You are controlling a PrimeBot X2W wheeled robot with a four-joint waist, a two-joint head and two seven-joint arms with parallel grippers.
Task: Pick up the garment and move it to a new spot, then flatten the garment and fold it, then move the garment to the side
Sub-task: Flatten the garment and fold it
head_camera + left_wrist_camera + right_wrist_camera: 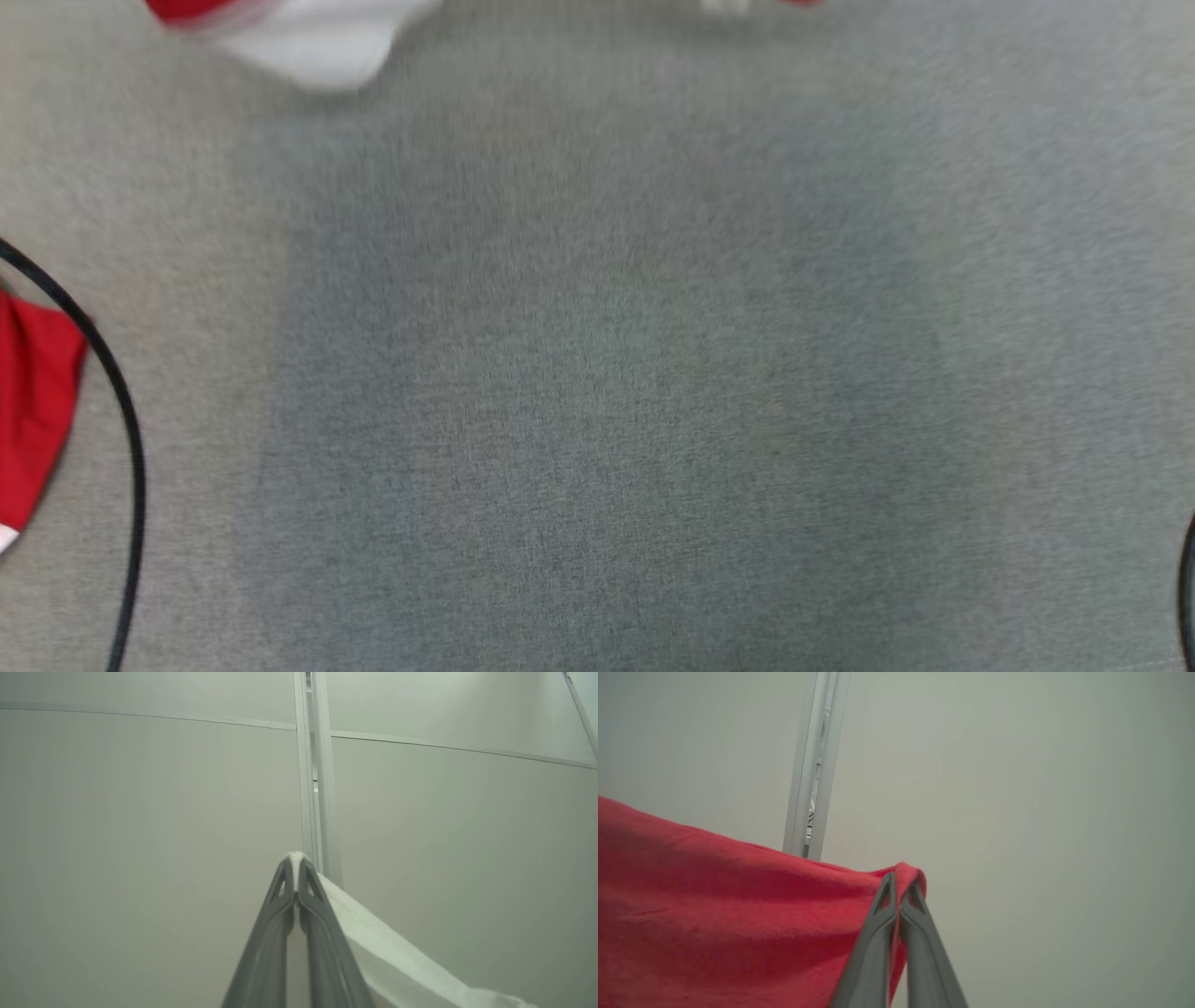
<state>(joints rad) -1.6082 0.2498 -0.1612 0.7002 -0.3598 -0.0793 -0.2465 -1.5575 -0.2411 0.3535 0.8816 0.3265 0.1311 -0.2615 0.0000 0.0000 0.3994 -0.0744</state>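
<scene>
At the wall panels (140, 835), held garment (714, 924) aloft: pinched white side in closed left gripper (295, 861), red side in closed right gripper (901, 881). Judged mid-carry. Needed next: lowering onto grey surface (597, 373), spreading flat.

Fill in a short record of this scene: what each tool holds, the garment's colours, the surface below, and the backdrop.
left tool: shut on a white edge of the garment
right tool: shut on a red part of the garment
garment colours: red and white
surface: grey, woven look
cable: black, curving near the left edge of the head view
backdrop: pale wall panels with a vertical joint
</scene>
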